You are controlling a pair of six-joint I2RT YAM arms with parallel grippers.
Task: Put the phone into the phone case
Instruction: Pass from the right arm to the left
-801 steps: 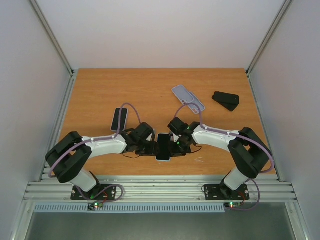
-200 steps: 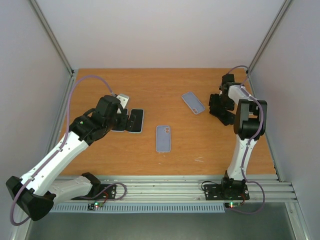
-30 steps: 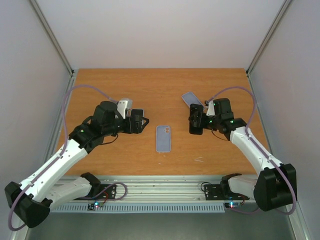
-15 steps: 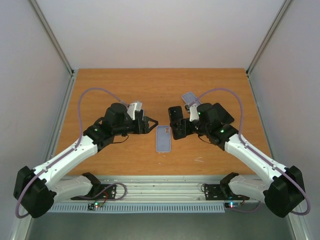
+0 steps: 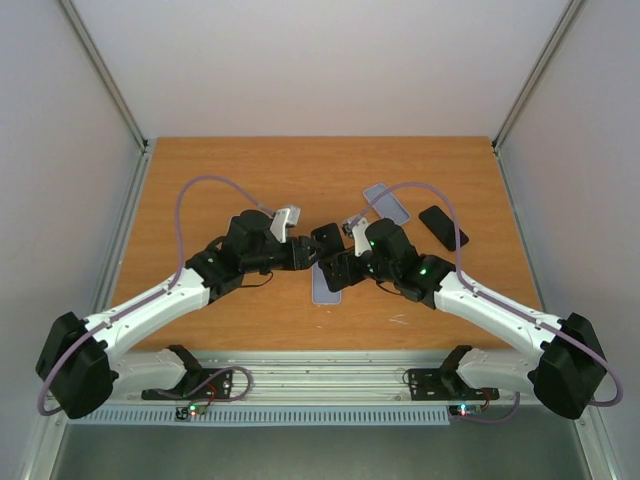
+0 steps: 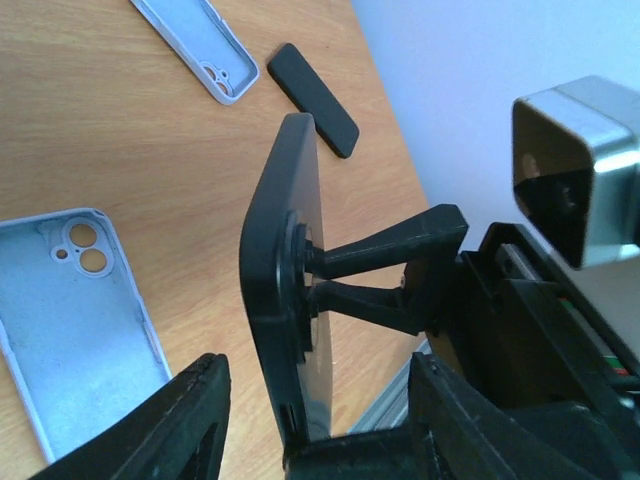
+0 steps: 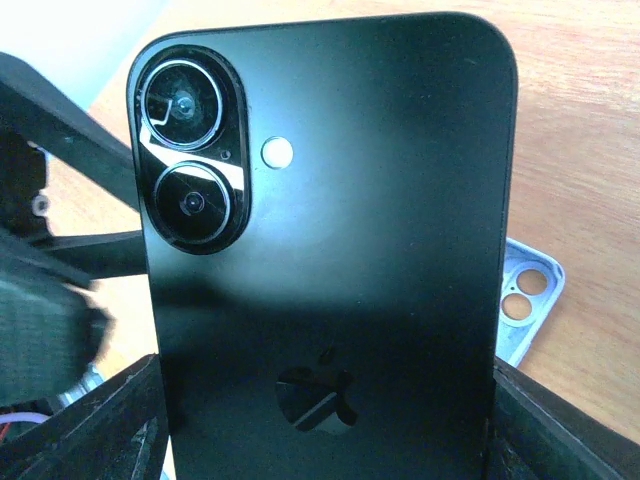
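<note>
Phone case (image 6: 75, 330): light blue, lies flat and open side up in the middle of the table (image 5: 200, 180); it is the landmark for the lines below.
Phone (image 7: 320, 250): black, held in the air and standing nearly upright, high over the far end of the phone case and not touching it.
Right gripper (image 7: 320, 400): it comes from the right of the phone case, its two fingers are pressed on the long edges of the phone, and it carries the phone.
Left gripper (image 6: 320, 380): it comes from the left of the phone case, about half open; one finger stands on each side of the phone's lower part, with a gap on both sides, so it grasps nothing.
Second case (image 5: 388, 205): pale, to the far right of the phone case.
Second phone (image 5: 443, 226): black, flat, further right than the second case.
</note>
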